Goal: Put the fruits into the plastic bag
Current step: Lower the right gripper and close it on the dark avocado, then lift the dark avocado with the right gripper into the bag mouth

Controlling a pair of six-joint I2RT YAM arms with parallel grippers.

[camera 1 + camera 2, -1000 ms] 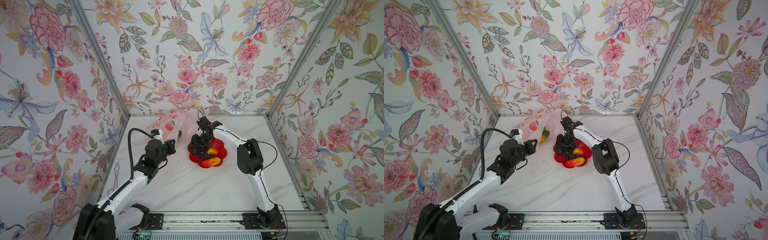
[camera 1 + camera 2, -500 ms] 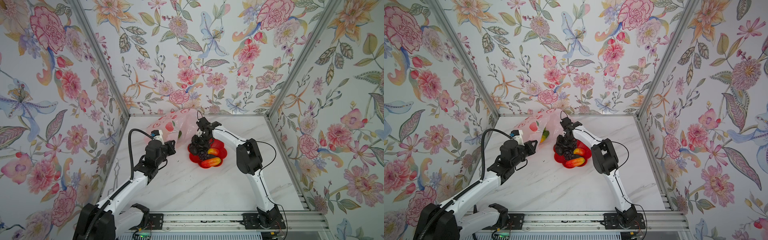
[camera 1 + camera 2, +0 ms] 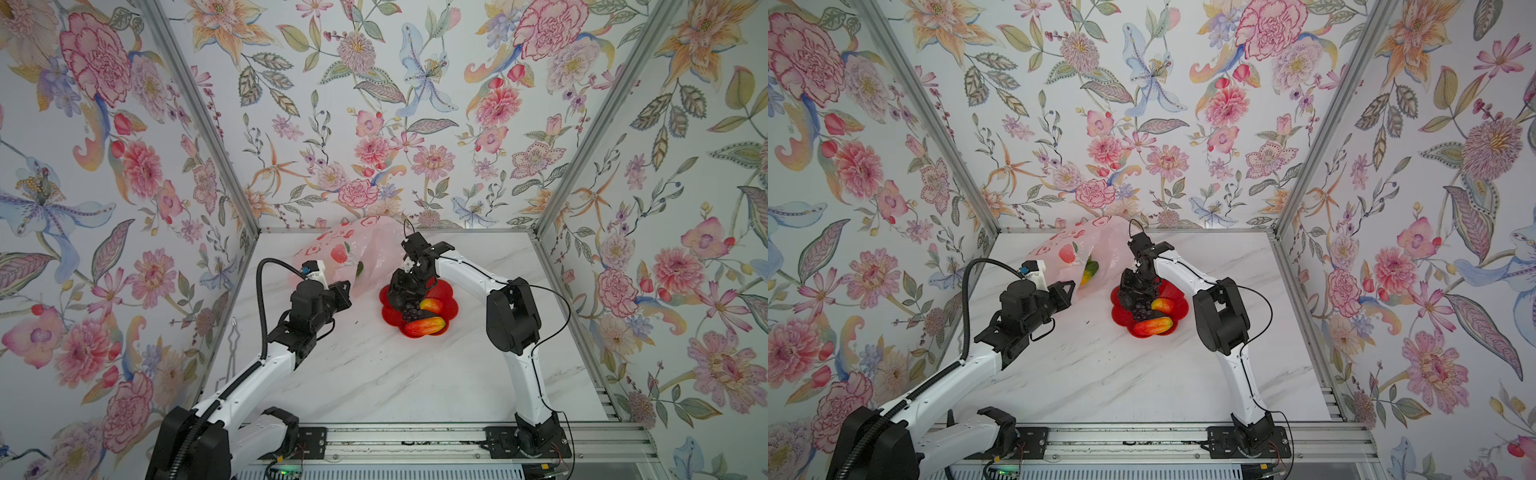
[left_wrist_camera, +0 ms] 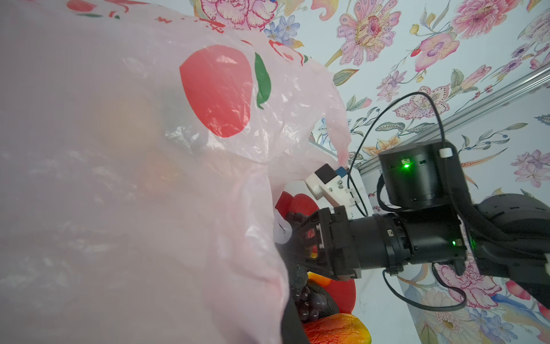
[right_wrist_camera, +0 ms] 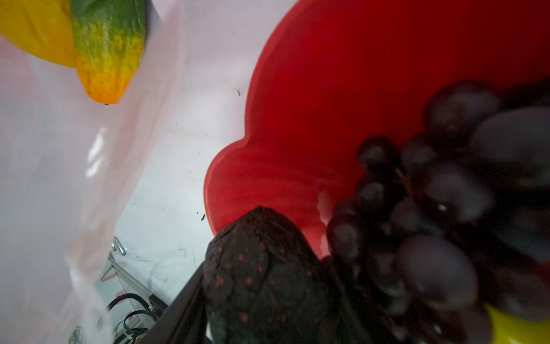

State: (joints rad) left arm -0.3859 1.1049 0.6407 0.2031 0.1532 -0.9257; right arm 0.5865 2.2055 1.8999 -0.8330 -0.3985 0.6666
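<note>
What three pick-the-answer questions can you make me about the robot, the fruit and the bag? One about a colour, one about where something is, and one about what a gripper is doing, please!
1. What colour is the flower-shaped dish? A blue. B red. C yellow.
2. Where is the green-yellow fruit? A in the dish. B on the table. C inside the plastic bag.
3. What is the left gripper doing? A shut on the bag's edge. B wide open over the dish. C wide open beside the bag.

Answers:
1 B, the dish looks bright red in both top views.
2 C, the fruit shows through the bag's thin pink film.
3 A, its jaws are closed at the bag's raised edge.
</note>
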